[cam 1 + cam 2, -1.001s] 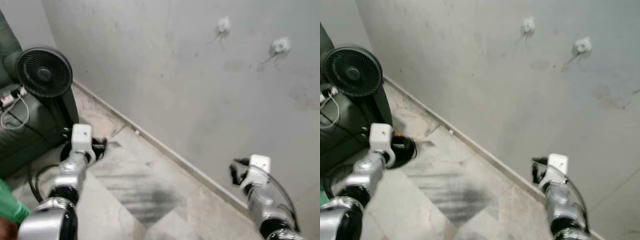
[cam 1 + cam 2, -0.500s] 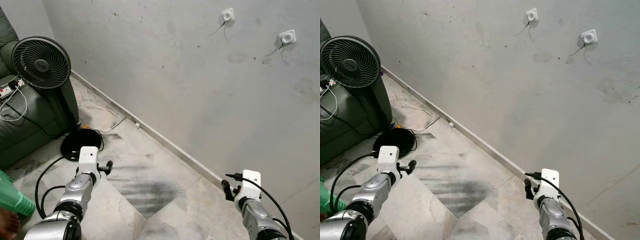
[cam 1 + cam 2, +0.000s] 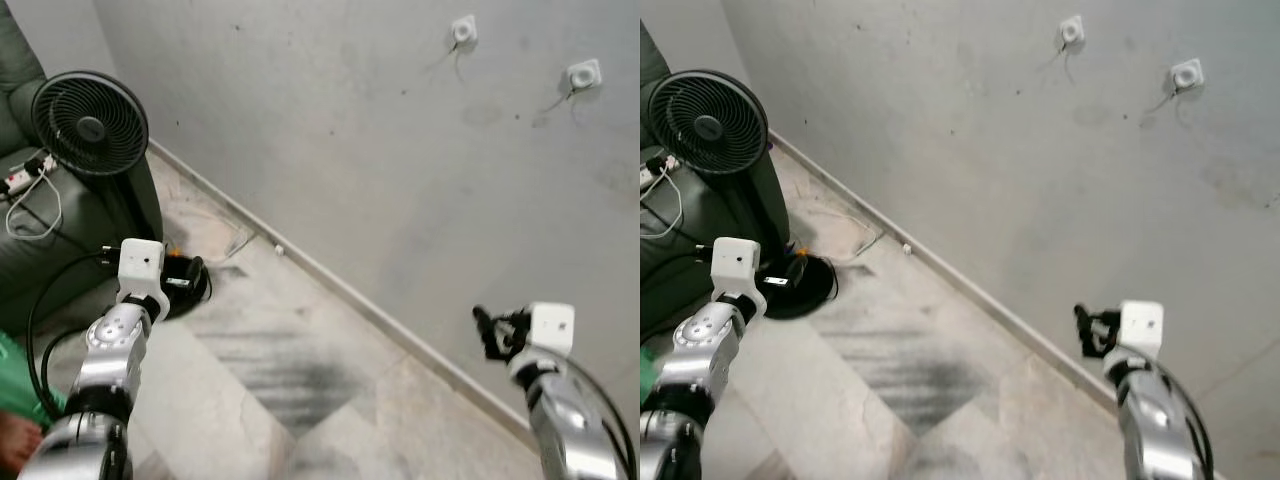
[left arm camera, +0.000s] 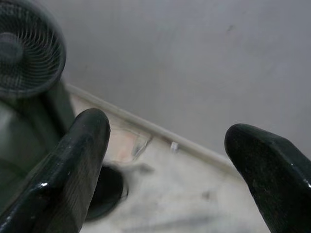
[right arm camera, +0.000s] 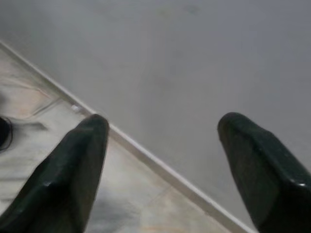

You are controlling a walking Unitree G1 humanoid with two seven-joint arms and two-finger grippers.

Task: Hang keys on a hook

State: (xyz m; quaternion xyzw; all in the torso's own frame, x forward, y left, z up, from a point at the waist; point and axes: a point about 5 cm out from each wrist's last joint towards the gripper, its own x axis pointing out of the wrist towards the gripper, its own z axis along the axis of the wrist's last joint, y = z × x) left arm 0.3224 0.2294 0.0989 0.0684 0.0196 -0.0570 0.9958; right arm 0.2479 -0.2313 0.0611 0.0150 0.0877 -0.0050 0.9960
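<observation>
With both grippers spread wide and holding nothing, left [image 4: 165, 160] and right [image 5: 163, 165], this looks like the search step: 2 hooks [image 3: 463, 29] [image 3: 583, 73] sit upper right on the wall. No keys can be seen, so finding and grasping them comes next.

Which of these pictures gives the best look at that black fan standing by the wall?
The left eye view: the fan shows whole there, round grille on its dark stand, base on the floor. The right eye view shows much the same. The left wrist view catches only blurred parts of the grille, stand and base beside a finger.
</observation>
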